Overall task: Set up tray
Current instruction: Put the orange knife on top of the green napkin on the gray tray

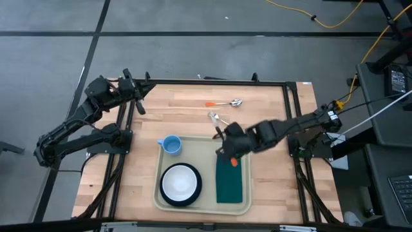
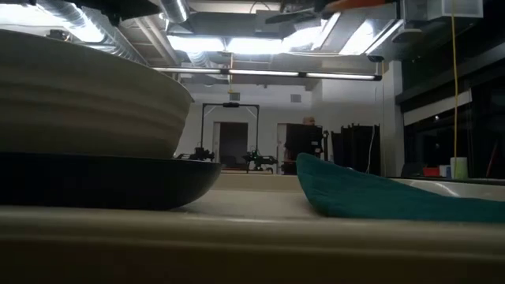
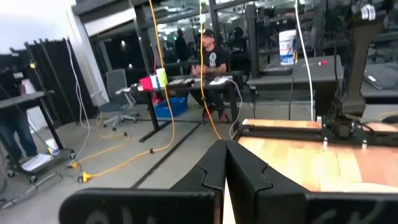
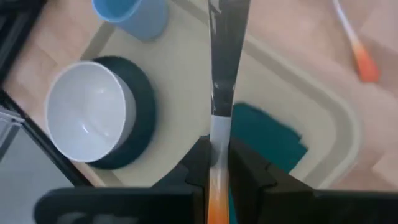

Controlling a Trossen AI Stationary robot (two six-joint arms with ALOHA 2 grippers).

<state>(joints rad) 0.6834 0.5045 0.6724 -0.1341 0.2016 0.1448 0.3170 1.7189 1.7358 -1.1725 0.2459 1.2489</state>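
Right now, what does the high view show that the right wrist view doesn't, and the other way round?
Only the high view shows both arms, the left gripper parked shut at the table's far left corner, and the spoon's bowl.

Only the right wrist view shows up close the right gripper shut on an orange-handled utensil over the tray.

Both show the tray, white bowl, blue cup and green napkin.

Wooden table [image 1: 270, 193] carries tray [image 1: 205, 147], cup [image 1: 171, 145], spoon [image 1: 225, 103]
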